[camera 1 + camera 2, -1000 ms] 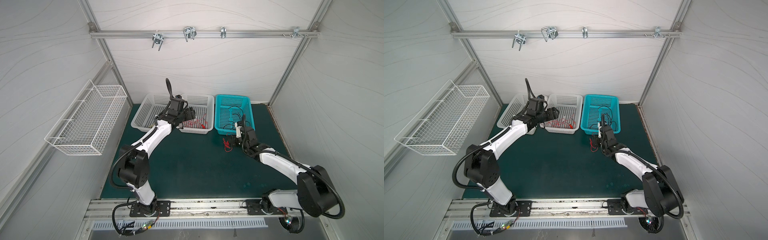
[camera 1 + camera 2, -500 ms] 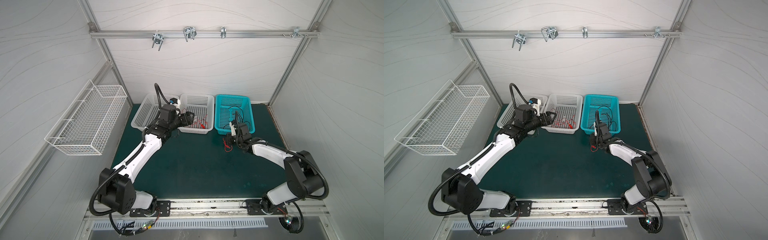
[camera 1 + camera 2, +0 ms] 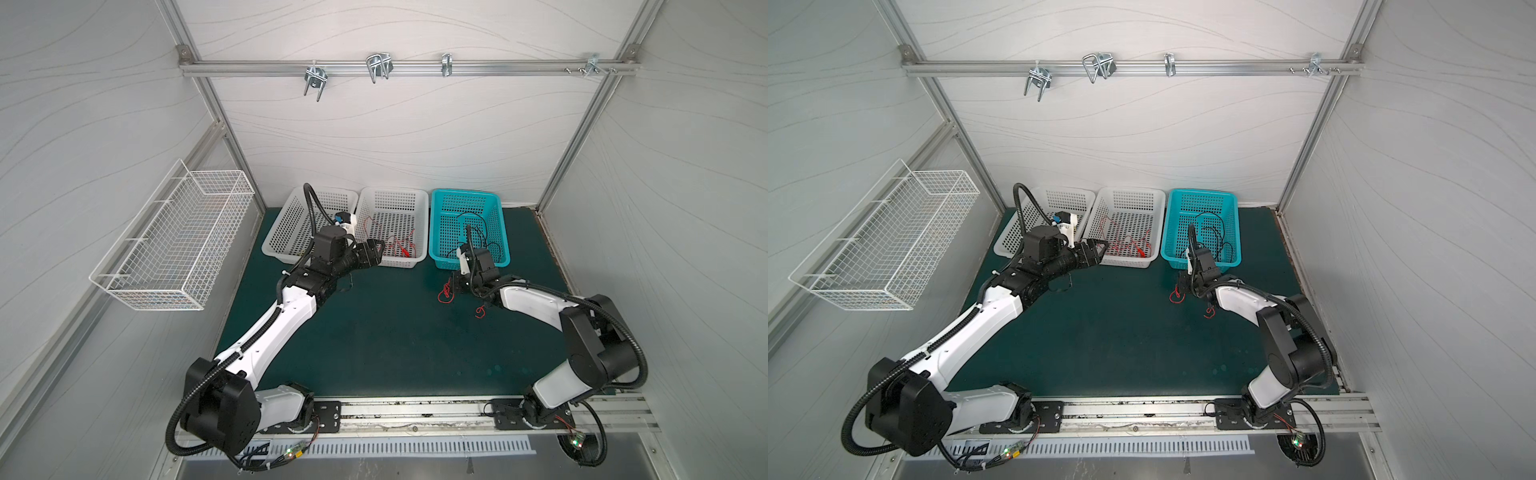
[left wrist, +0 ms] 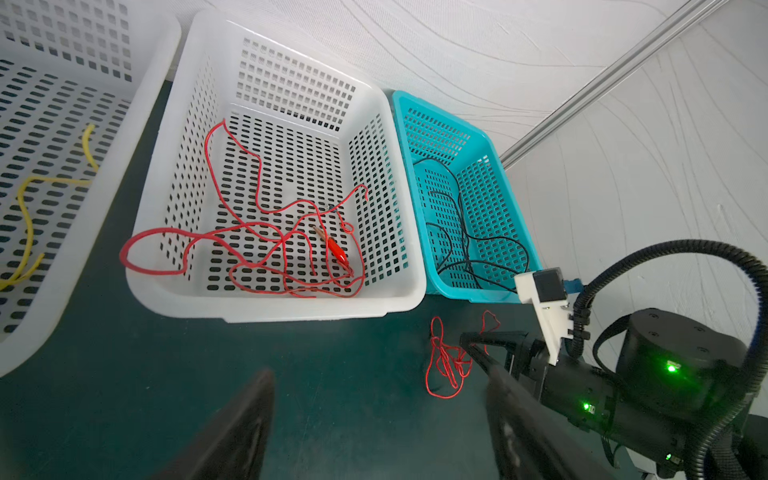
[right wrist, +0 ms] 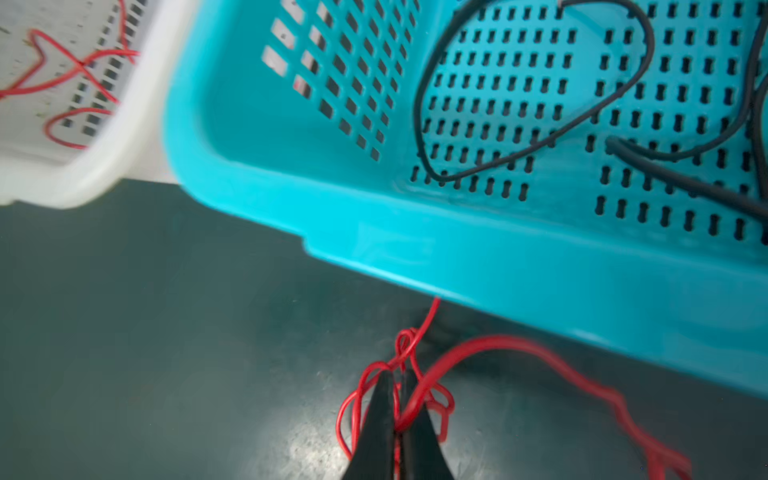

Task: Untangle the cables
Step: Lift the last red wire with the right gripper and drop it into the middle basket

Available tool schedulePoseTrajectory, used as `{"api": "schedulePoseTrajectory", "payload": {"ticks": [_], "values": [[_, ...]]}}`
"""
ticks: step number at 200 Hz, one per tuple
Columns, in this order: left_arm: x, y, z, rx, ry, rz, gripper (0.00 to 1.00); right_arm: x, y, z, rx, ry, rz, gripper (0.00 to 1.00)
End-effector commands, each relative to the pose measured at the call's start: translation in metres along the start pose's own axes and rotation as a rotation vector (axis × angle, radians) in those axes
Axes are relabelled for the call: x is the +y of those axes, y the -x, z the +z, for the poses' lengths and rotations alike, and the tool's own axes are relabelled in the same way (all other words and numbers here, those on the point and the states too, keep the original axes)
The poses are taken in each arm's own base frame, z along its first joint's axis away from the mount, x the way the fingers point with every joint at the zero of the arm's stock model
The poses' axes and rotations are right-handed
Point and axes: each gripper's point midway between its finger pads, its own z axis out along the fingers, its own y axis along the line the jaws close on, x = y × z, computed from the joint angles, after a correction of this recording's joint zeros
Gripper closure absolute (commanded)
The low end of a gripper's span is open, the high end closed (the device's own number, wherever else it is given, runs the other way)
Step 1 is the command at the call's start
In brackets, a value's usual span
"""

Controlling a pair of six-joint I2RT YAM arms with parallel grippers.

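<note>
On the mat (image 5: 166, 332) before the teal basket (image 5: 457, 257), the right gripper (image 5: 398, 376) clamps its fingers on a tangled red cable (image 5: 490, 345). Beside the middle white basket (image 4: 270, 309), the left gripper (image 4: 378, 380) hovers with its fingers apart and empty. Farther back, red cables (image 4: 257, 226) lie in that basket, black cables (image 4: 461, 216) in the teal, a yellow cable (image 4: 27, 208) in the left basket (image 4: 70, 266).

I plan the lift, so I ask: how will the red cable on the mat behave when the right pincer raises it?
Probably floppy: the red cable lies in loose loops and kinks at the right pincer, so it should dangle rather than hold shape. Likely very light, being so thin. Its bunched loops may come up as one knot.
</note>
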Motion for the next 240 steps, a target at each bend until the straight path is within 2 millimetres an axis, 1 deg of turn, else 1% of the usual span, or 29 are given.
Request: {"api": "schedulePoseTrajectory", "payload": {"ticks": [1,22,35,57,74,98,109,123,139,156,161,173,180,184,198,213,227,240], "values": [[-0.001,0.005,-0.011,-0.043,0.004,0.019,0.2,0.03,0.016,-0.026,-0.064,0.1,-0.07,1.0],[0.006,-0.001,-0.015,-0.048,0.028,0.017,0.2,0.06,0.026,-0.05,-0.108,0.205,-0.137,1.0],[0.013,-0.009,-0.017,-0.044,0.047,0.01,0.2,0.079,0.033,-0.064,-0.133,0.261,-0.183,1.0],[0.021,-0.022,-0.02,-0.034,0.058,-0.004,0.2,0.109,0.043,-0.081,-0.165,0.325,-0.264,1.0],[0.024,-0.031,-0.023,-0.022,0.056,-0.006,0.2,0.127,0.049,-0.087,-0.183,0.359,-0.323,1.0],[0.027,-0.046,-0.028,0.011,0.055,0.005,0.2,0.139,0.073,-0.085,-0.234,0.369,-0.351,1.0],[0.028,-0.051,-0.031,0.025,0.052,0.01,0.2,0.144,0.083,-0.079,-0.254,0.372,-0.354,1.0],[0.029,-0.058,-0.035,0.037,0.051,0.016,0.2,0.156,0.1,-0.071,-0.288,0.399,-0.369,1.0],[0.032,-0.062,-0.042,0.033,0.059,0.019,0.2,0.168,0.12,-0.057,-0.308,0.419,-0.376,1.0],[0.037,-0.066,-0.049,0.026,0.082,0.024,0.2,0.178,0.136,-0.032,-0.298,0.422,-0.375,1.0],[0.04,-0.067,-0.052,0.024,0.097,0.025,0.2,0.182,0.142,-0.028,-0.303,0.424,-0.373,1.0],[0.047,-0.069,-0.059,0.019,0.133,0.032,0.2,0.187,0.151,-0.01,-0.301,0.427,-0.374,1.0],[0.05,-0.07,-0.063,0.015,0.151,0.036,0.2,0.19,0.157,-0.003,-0.307,0.427,-0.374,1.0],[0.051,-0.07,-0.066,0.009,0.159,0.039,0.2,0.189,0.16,0.004,-0.306,0.419,-0.37,1.0],[0.057,-0.072,-0.074,-0.002,0.191,0.044,0.2,0.191,0.168,0.021,-0.309,0.403,-0.364,1.0],[0.064,-0.074,-0.083,-0.019,0.224,0.04,0.19,0.189,0.172,0.038,-0.3,0.381,-0.353,1.0],[0.071,-0.076,-0.09,-0.039,0.261,0.027,0.18,0.188,0.171,0.054,-0.278,0.376,-0.344,1.0],[0.077,-0.076,-0.096,-0.062,0.285,0.012,0.17,0.188,0.164,0.069,-0.242,0.385,-0.342,0.98]]}}
